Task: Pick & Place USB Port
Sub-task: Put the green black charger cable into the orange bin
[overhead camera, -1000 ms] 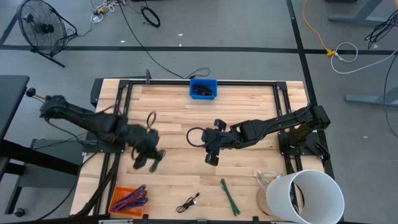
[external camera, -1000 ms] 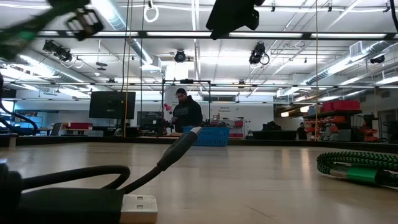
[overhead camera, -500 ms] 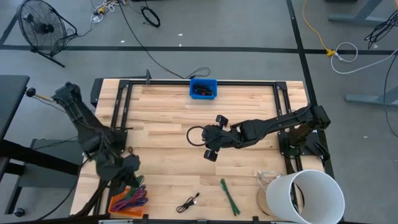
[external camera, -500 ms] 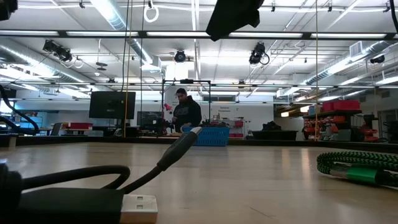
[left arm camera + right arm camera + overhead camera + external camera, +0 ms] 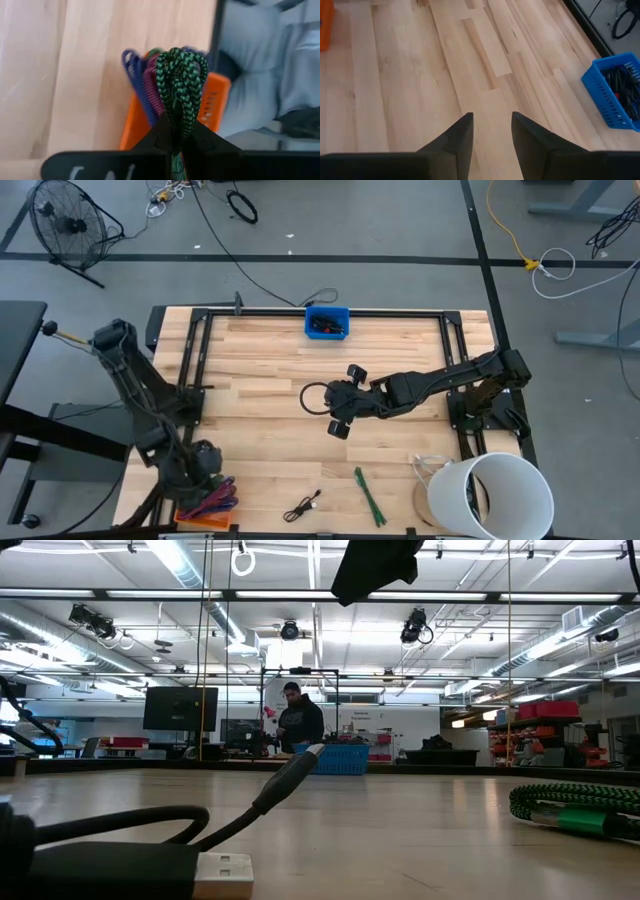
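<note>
My left gripper hangs over the table's near-left corner, shut on a coiled green braided cable. Right below it is the orange basket, which holds blue, purple and pink cables. My right gripper hovers open above bare wood at the table's middle, beside a black cable loop. A black USB cable and a second green cable lie flat near the near edge. My left gripper pinches the green cable's coil between its two fingers at the bundle's lower part, with several strands together. The folded loop ends stick out past the fingertips. The fingers point down at the basket, and the coil is lifted clear above it.
A blue basket of dark cables stands at the far edge's middle. A white bucket fills the near-right corner. Black frame rails run along both sides. A person stands in the room beyond the table.
My left arm has swung from the table's left middle toward the near-left corner, carrying the green cable, and now hangs over the orange basket. My right gripper has turned slightly in place and stayed open.
</note>
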Controlling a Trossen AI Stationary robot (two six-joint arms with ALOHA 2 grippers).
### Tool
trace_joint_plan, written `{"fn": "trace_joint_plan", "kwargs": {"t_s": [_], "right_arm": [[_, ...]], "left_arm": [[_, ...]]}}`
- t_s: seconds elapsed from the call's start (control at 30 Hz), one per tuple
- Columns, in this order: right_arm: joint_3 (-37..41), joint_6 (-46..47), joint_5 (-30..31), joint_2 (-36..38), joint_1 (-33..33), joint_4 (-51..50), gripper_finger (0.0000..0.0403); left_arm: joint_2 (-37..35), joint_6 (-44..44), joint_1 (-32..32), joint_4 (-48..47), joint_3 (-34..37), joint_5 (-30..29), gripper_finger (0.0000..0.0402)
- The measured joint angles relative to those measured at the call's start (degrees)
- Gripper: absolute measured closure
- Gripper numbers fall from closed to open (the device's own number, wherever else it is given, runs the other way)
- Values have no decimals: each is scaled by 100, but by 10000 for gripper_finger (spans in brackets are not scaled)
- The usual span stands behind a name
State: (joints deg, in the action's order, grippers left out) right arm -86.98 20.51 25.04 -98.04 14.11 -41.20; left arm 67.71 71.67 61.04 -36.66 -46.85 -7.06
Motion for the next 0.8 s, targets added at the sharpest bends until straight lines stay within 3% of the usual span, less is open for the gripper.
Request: {"fn": "trace_joint_plan", "kwargs": {"t_s": [0.53,0.8], "right_arm": [[0,-2,2,2,0,10,269],[0,0,2,2,-2,10,269]], "left_arm": [[549,383,-5,-118,-2,277,385],[587,429,-4,-80,-2,528,313]]}}
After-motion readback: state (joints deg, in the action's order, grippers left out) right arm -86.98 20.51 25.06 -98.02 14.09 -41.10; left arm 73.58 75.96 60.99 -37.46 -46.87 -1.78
